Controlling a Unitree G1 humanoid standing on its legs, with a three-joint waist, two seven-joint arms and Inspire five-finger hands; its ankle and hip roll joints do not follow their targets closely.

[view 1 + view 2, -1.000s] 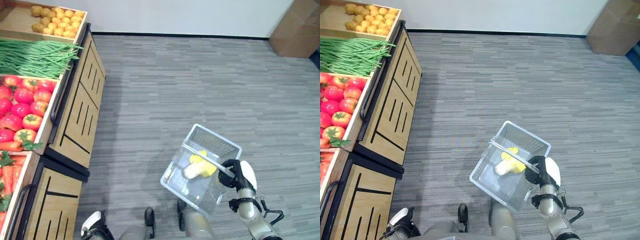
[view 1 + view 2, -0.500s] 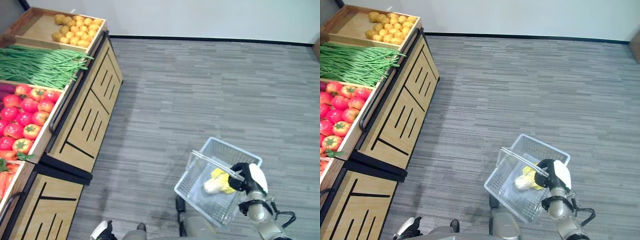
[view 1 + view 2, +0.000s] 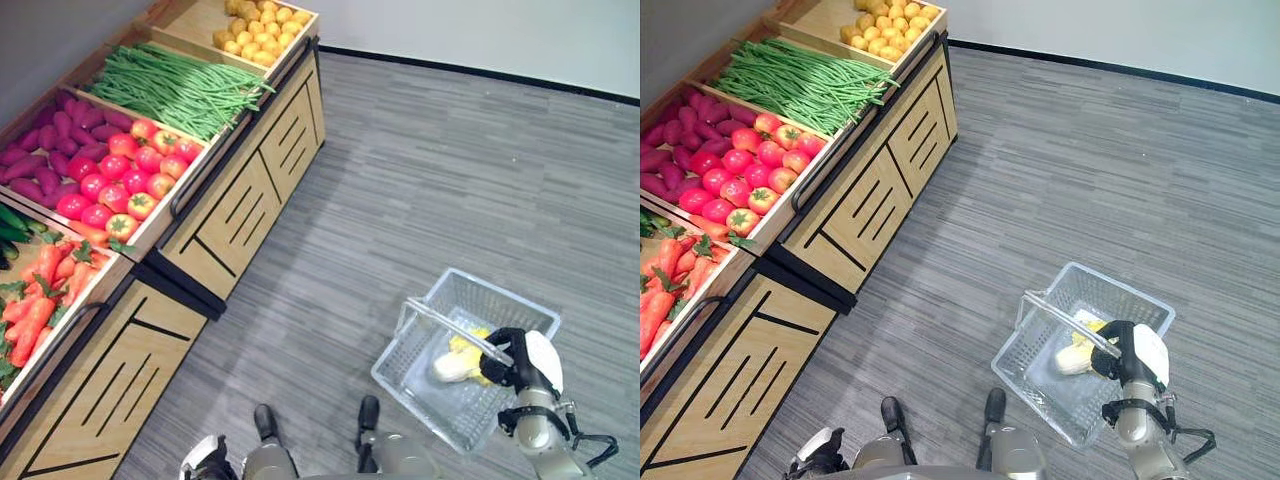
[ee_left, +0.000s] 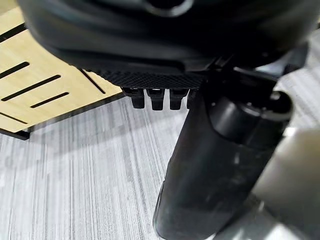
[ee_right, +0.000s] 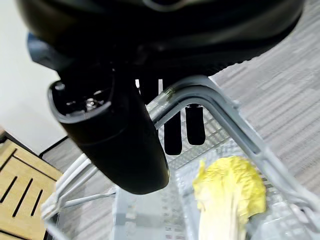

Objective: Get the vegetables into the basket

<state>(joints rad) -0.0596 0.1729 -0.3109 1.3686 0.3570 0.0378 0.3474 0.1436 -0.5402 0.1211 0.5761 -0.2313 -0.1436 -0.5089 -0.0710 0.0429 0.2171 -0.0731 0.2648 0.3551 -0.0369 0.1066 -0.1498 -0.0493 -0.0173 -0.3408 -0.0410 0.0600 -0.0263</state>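
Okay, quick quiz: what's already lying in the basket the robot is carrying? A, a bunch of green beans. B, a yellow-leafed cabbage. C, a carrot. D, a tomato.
B: a pale cabbage with yellow leaves lies in the plastic basket, whose handle the right hand grips.

You see the right hand (image 5: 150, 100) curled round the handle (image 5: 200, 95) of the plastic basket (image 5: 145, 220). A yellow-leaved cabbage (image 5: 227, 197) lies inside it. Grey floor (image 5: 280, 75) beyond, wooden panel (image 5: 15, 175) at one corner.
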